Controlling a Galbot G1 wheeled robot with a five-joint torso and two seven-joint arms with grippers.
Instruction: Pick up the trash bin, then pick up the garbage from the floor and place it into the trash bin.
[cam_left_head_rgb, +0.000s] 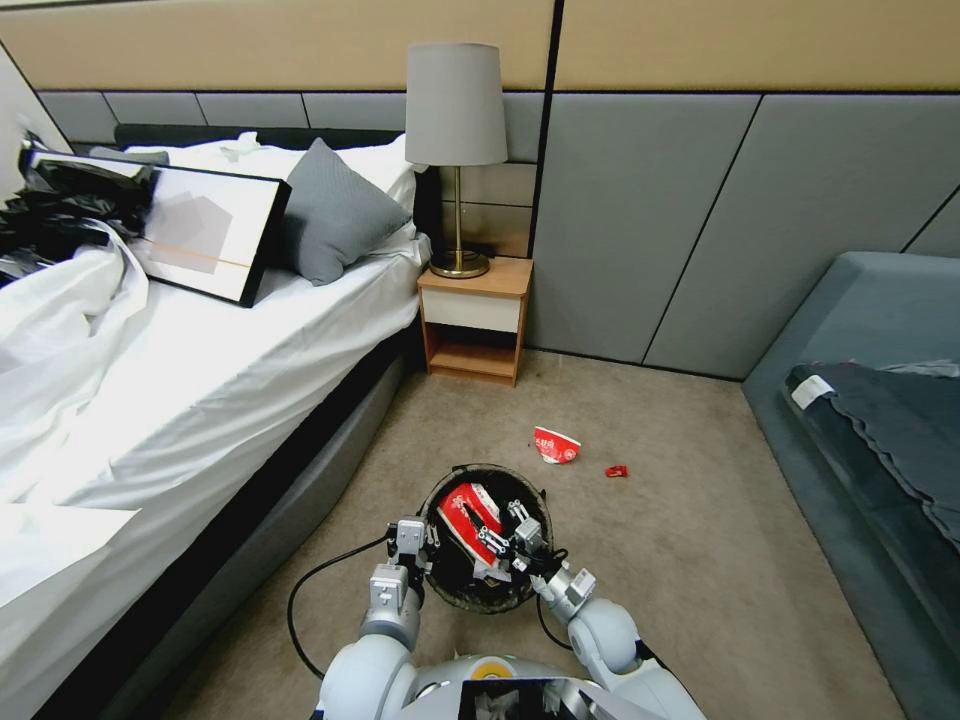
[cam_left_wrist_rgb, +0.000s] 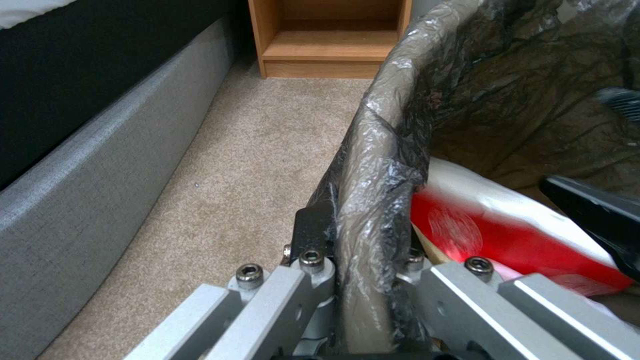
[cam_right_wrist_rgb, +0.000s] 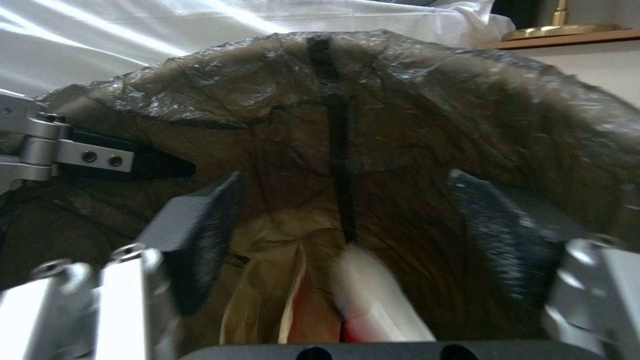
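Above the carpet (cam_left_head_rgb: 690, 540), beside the bed (cam_left_head_rgb: 200, 400), our left gripper (cam_left_wrist_rgb: 363, 260) clamps the trash bin (cam_left_head_rgb: 484, 600) by its bagged rim. Our right gripper (cam_left_head_rgb: 505, 540) hangs over the bin's mouth, jaws wide, above a red-and-white wrapper (cam_left_head_rgb: 470, 512). Two red scraps (cam_left_head_rgb: 556, 445) lie beyond, near the nightstand (cam_left_head_rgb: 474, 320).

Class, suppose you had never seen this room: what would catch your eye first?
The trash bin held low in front of the robot, with the left gripper clamped on its rim and the right gripper open above a red-and-white wrapper inside. Beyond it, another red-and-white wrapper and a red scrap lie on the carpet.
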